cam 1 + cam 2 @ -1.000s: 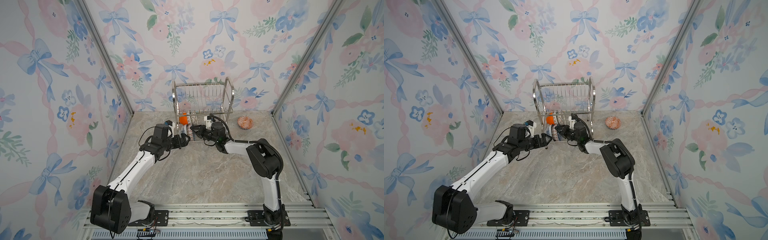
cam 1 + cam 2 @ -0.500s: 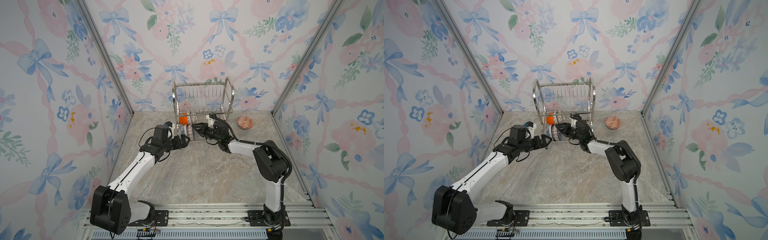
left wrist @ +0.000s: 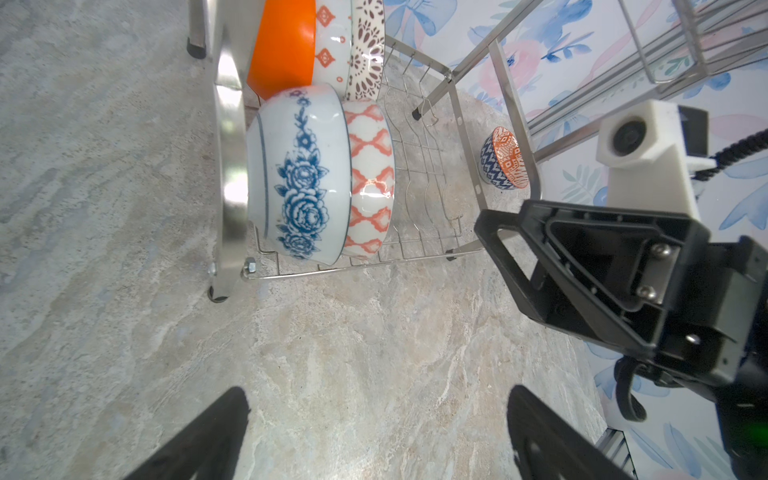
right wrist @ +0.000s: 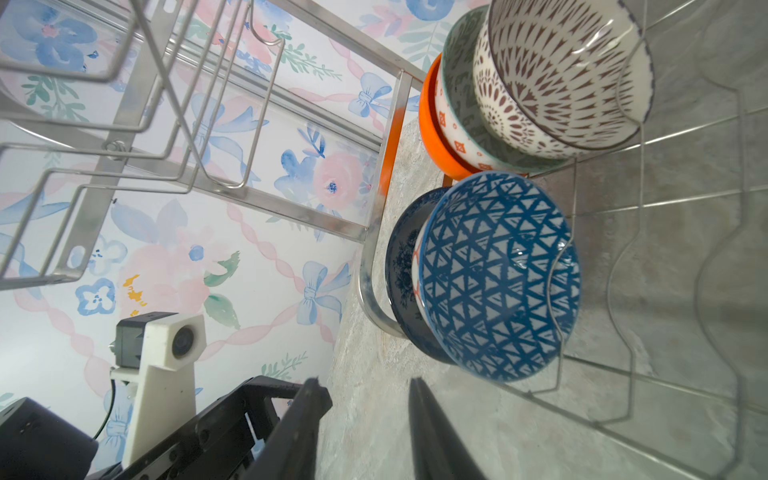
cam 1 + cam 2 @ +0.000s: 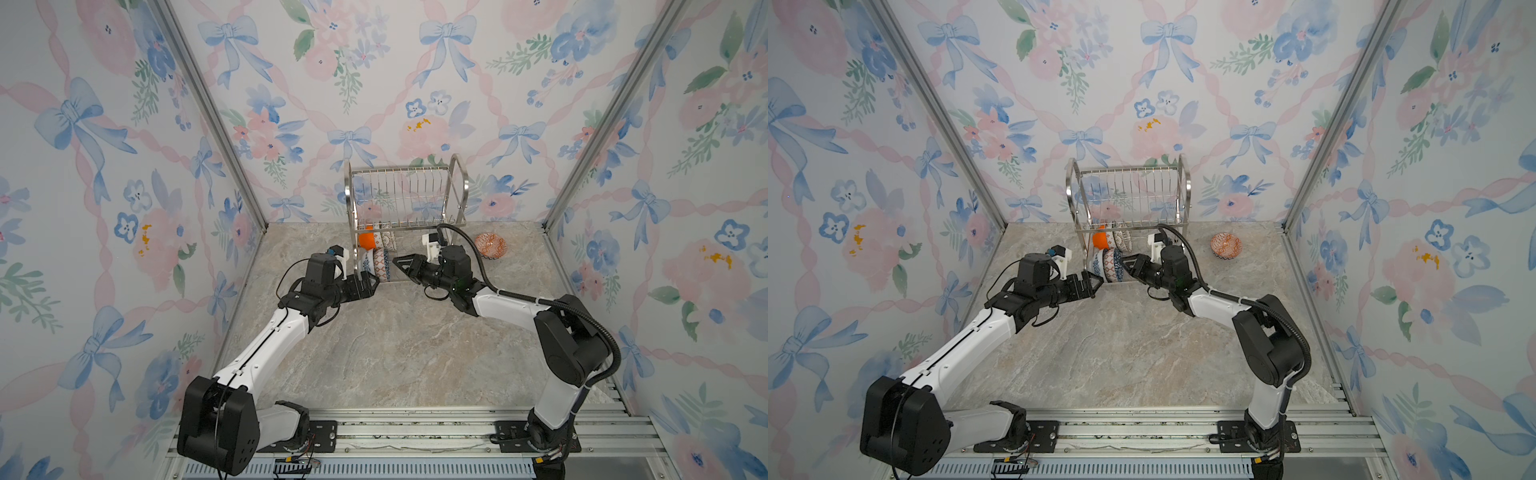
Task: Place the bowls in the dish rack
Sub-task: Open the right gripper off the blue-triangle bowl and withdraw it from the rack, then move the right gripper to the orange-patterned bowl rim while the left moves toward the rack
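On the counter [image 5: 415, 345], find the dish rack [image 5: 405, 185] at 12 o'clock, five bowls [image 5: 379, 254] on edge low at its 9 o'clock end. Note both arms empty in front of them: right gripper [image 5: 397, 262] part-spread, left gripper [image 5: 372, 286] spread wide. Seek the last bowl [image 5: 491, 245] mouth up on bare counter at 2 o'clock from the right gripper, past the rack's 3 o'clock end, nearest that arm.
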`<action>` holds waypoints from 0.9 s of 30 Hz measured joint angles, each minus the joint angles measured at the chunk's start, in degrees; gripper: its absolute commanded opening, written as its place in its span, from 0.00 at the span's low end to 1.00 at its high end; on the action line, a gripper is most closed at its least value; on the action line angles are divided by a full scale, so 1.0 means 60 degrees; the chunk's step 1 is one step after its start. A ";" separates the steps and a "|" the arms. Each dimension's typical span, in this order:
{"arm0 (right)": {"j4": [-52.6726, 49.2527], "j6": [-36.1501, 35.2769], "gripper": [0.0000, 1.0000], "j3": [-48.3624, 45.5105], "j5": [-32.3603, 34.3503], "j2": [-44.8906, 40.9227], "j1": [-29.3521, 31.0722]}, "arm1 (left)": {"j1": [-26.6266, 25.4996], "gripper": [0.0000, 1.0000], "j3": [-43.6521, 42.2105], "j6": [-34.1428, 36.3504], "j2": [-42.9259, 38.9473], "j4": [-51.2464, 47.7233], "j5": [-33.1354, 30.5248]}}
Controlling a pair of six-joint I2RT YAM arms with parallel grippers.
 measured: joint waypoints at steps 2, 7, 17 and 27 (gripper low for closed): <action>-0.0382 -0.0255 0.42 -0.0168 0.0066 -0.0393 0.0000 | -0.0036 0.98 -0.0062 -0.0011 -0.0069 0.0036 -0.0004; -0.1672 -0.1035 0.48 -0.0481 0.0215 -0.1719 -0.0058 | -0.0342 0.98 -0.0222 -0.0113 -0.0259 0.0331 -0.0076; -0.5406 -0.2714 0.76 -0.0969 0.0772 -0.4798 -0.1566 | -0.2251 0.98 -0.0379 -0.0255 -0.0124 0.1009 -0.0688; -0.8517 -0.4022 0.97 -0.1002 0.2000 -0.6379 -0.4408 | -0.3829 0.98 0.1206 0.0066 0.2186 0.1264 -0.0929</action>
